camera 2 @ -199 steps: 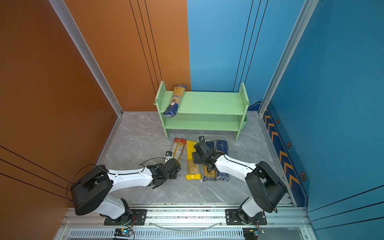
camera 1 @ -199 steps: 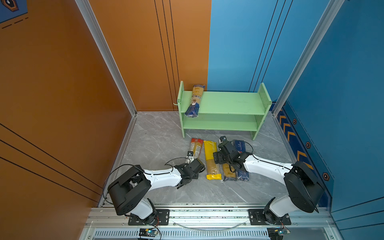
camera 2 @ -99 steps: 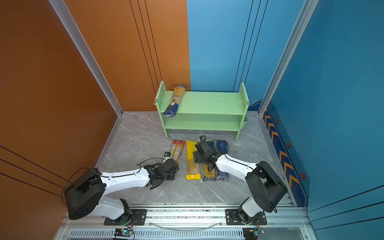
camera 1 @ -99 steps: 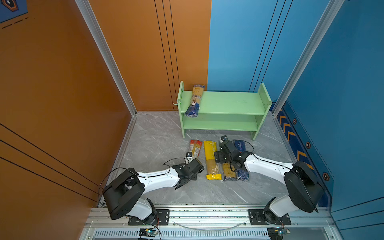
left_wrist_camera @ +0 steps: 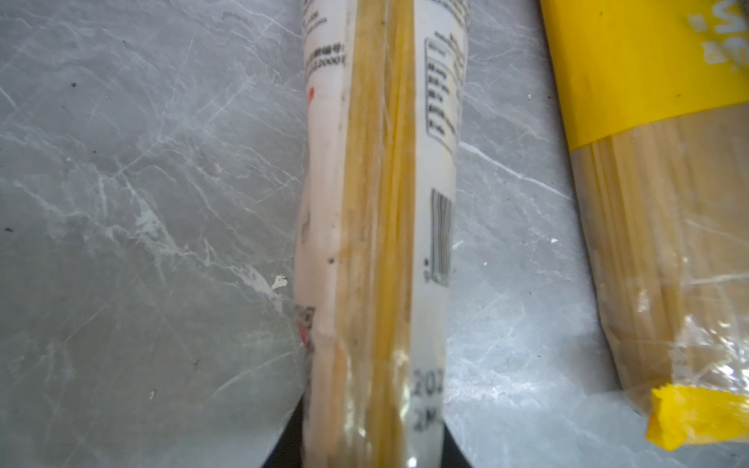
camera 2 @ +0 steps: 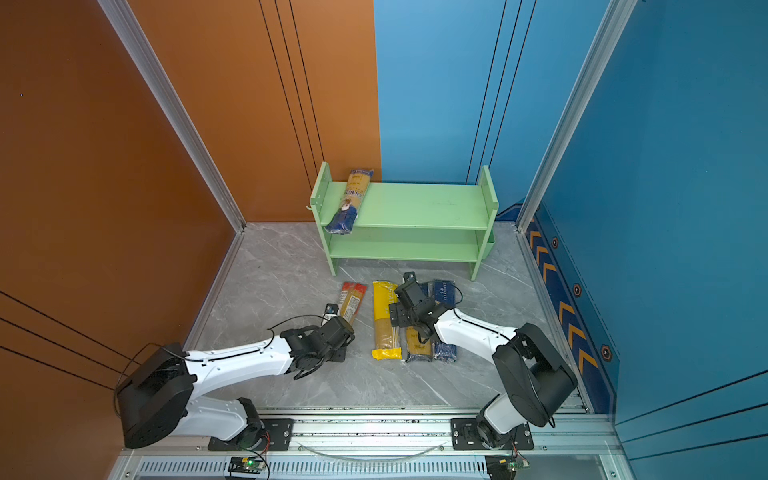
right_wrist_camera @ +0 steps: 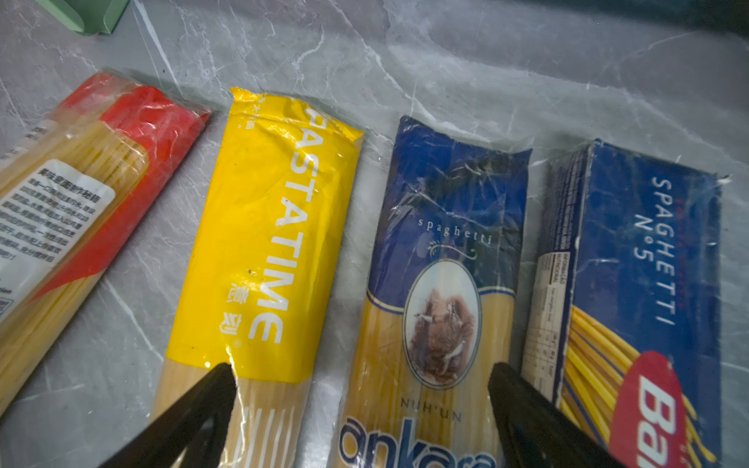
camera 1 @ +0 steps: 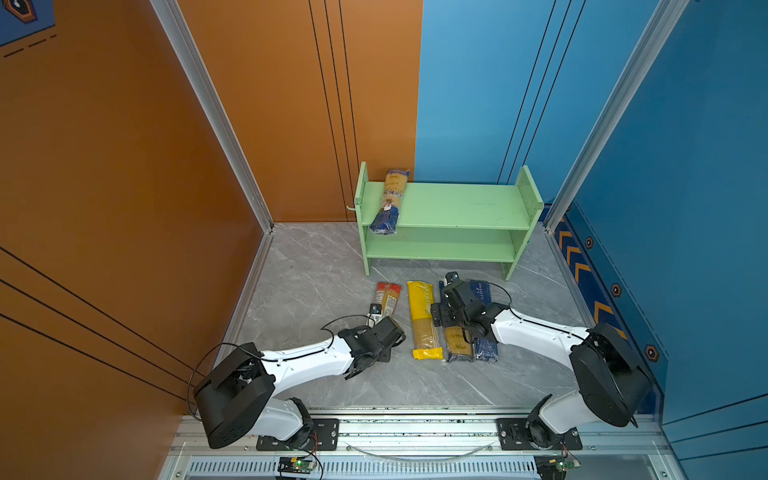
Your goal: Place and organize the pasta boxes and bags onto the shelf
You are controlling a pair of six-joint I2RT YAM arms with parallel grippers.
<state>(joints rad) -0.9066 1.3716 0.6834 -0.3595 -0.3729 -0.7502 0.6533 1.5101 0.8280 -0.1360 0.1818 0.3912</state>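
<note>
Shelf (camera 1: pixel 465 205) stands at the back of the grey floor (camera 1: pixel 316 282), with one ankara bag (camera 1: pixel 390 199) lying at the left end of its top tier, blue end overhanging the front edge. In front of it, left to right in both top views, lie the red-ended bag (camera 1: pixel 387 297), yellow bag (camera 1: pixel 423 316), second ankara bag (right_wrist_camera: pixel 437 283) and Barilla pack (right_wrist_camera: pixel 648 263). The right gripper (right_wrist_camera: pixel 360 368) hangs over the second ankara bag with its fingers spread. The left gripper (left_wrist_camera: pixel 371 437) pinches the red-ended bag's near end.
</note>
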